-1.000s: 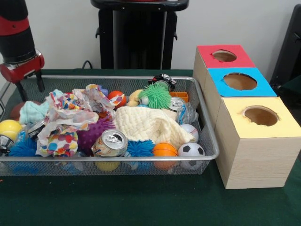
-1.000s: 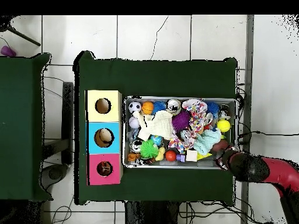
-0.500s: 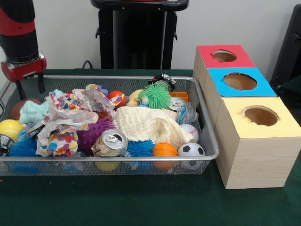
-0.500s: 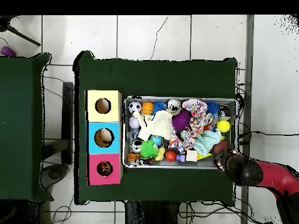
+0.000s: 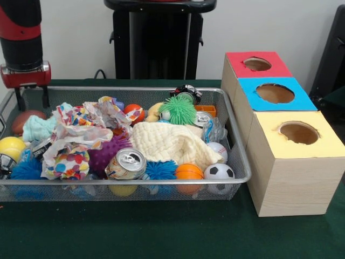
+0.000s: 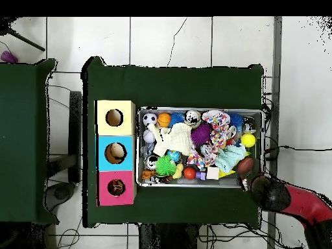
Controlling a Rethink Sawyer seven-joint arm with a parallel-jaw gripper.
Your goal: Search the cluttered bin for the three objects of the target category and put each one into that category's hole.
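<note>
A: Start at the left. Where is the gripper (image 5: 31, 98)?

B: At about nine o'clock from the bin's middle, hanging over the wire bin's (image 5: 135, 89) far left corner. Its two fingers stand apart with nothing between them. Just below sits a brown ball (image 5: 24, 121), with a mint cloth (image 5: 39, 128) beside it at three o'clock.

A: The target category isn't named. What are the candidates?

B: Balls, I'd guess. A yellow ball (image 5: 11, 147) lies at the left end; an orange ball (image 5: 189, 171) and a soccer ball (image 5: 219, 171) lie along the near rim towards four o'clock. The can (image 5: 125, 163) sits at six o'clock.

A: How would they handle?

B: Probably light and smooth, prone to rolling away; pinch across the widest part. The cream cloth (image 5: 170, 143) is limp and may hide things.

A: And the boxes?

B: At three o'clock, beyond the bin: the red box (image 5: 257, 65), blue box (image 5: 275, 93), yellow box (image 5: 298, 133).
</note>
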